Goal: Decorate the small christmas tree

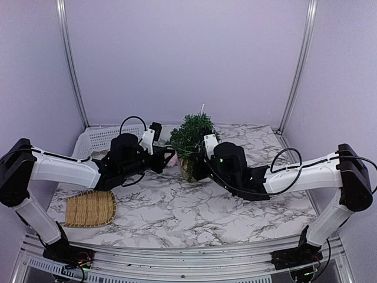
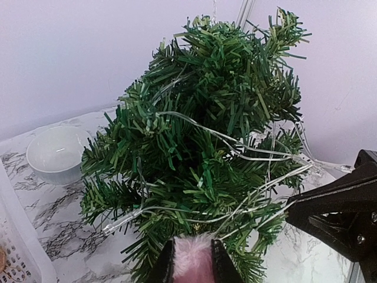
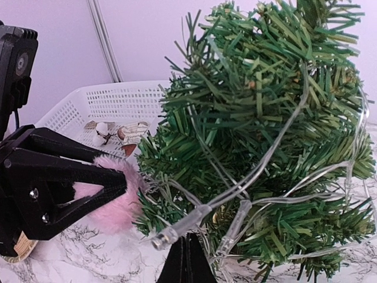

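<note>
The small christmas tree (image 1: 191, 137) stands in its tan pot (image 1: 187, 170) at the back middle of the marble table, with a clear light string (image 3: 177, 230) wound through its branches. My left gripper (image 2: 192, 244) is shut on a fluffy pink pompom (image 2: 192, 262), which it holds against the tree's (image 2: 206, 135) lower branches. From the other side, my right gripper (image 3: 187, 250) is shut, its tips at the tree's (image 3: 265, 130) lower edge just under a bulb of the string. I cannot tell whether it pinches the wire.
A white perforated basket (image 1: 105, 137) with ornaments (image 3: 118, 132) in it sits at the back left. A white bowl (image 2: 56, 153) stands behind the tree, and a woven tray (image 1: 89, 208) lies at the front left. Purple walls enclose the table.
</note>
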